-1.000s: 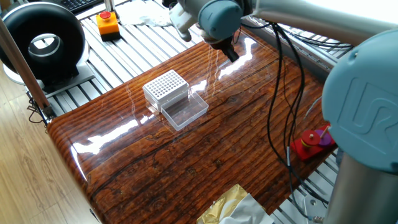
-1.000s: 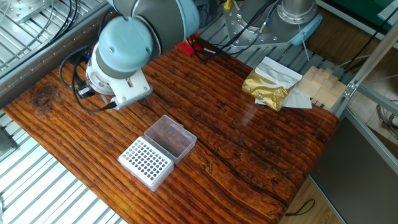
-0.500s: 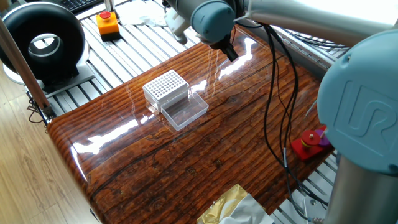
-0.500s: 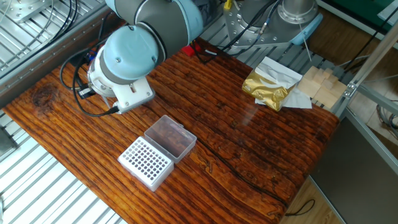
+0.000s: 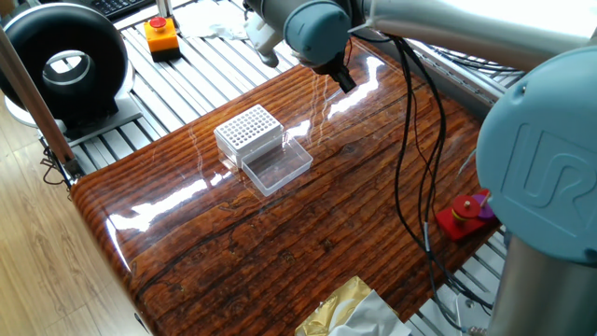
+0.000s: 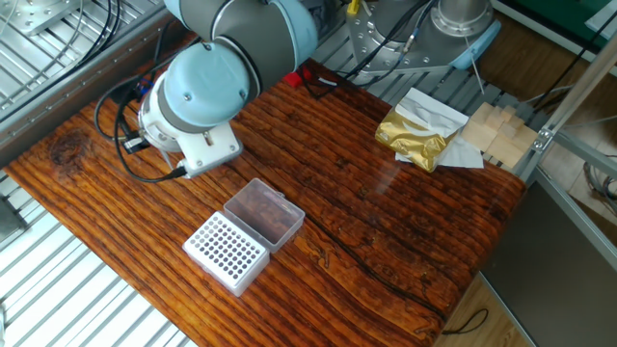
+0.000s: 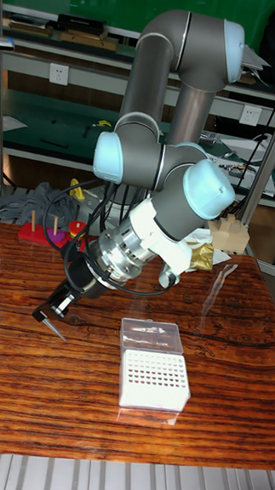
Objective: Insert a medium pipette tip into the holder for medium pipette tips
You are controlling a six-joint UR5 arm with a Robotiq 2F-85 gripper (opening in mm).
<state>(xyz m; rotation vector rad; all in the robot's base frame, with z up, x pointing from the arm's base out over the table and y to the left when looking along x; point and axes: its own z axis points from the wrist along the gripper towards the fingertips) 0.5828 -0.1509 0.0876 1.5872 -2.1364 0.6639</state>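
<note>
While your gripper [image 7: 48,317] pinches the pipette tip [image 7: 53,328] shut between its fingers, carry it sideways to the tip holder [image 7: 153,375], then push it down into a hole.

On the bench [image 5: 308,233] there is 1 holder for medium pipette tips [image 5: 249,132] with 1 clear hinged lid [image 5: 277,166] lying open beside it, and 1 robot arm [image 7: 162,162] carrying 1 gripper [image 7: 51,312] — with 1 thin pipette tip [image 7: 51,328] showing at its end in the tall fixed view. Around the edges sit 1 orange box with a red button [image 5: 161,35], 1 black round fan-like unit [image 5: 65,62], 1 gold foil bag [image 6: 413,134] and 1 red peg toy [image 5: 466,213] — the holes in the white grid are too many and too small to count surely.
</note>
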